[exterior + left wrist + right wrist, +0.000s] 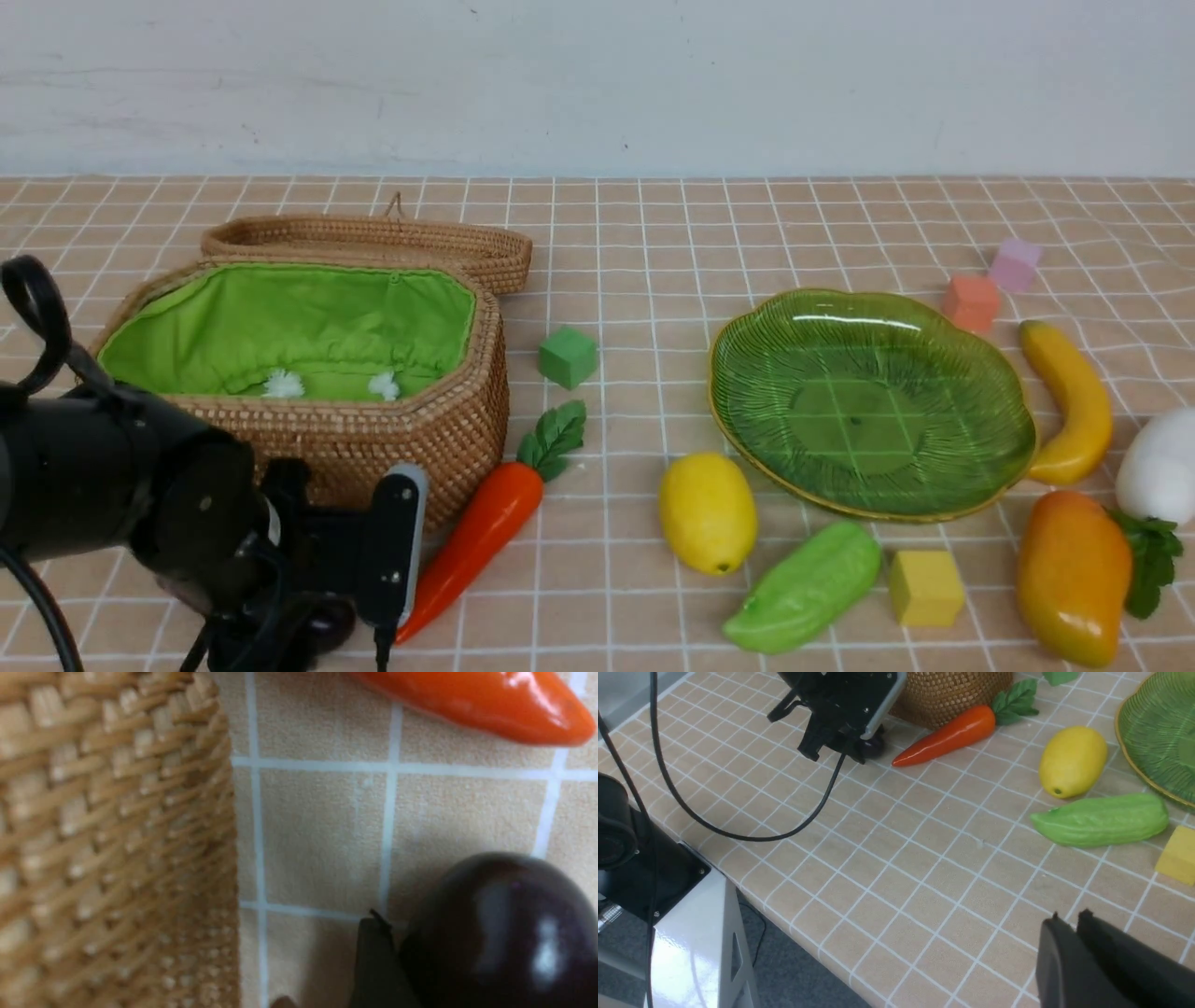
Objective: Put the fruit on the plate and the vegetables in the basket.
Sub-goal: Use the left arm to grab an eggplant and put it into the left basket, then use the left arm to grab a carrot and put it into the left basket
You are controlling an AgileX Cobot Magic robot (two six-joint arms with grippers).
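Left gripper [313,602] low at table level, hard against front wall of wicker basket [420,429]. Eggplant [495,933] sits at its fingers; wrist view shows one dark finger [373,961] touching the eggplant's side, the opposite finger out of frame, so cannot tell whether the jaws have closed on it or how wide they stand. Carrot [476,537] tip lies just beyond the eggplant, away from the basket. Right gripper [1069,917] parked off to the far side, fingers pressed together, holding nothing. Plate [738,439] bare; lemon [707,511], mango [1072,574], banana [1069,401], green vegetable [805,588], radish [1158,465] all on the cloth, far from the left tool. Judged risks: eggplant is glossy and rounded, may squirt out of an off-centre pinch and roll into the carrot; basket wall so close that a lift could snag the rim or shove the basket
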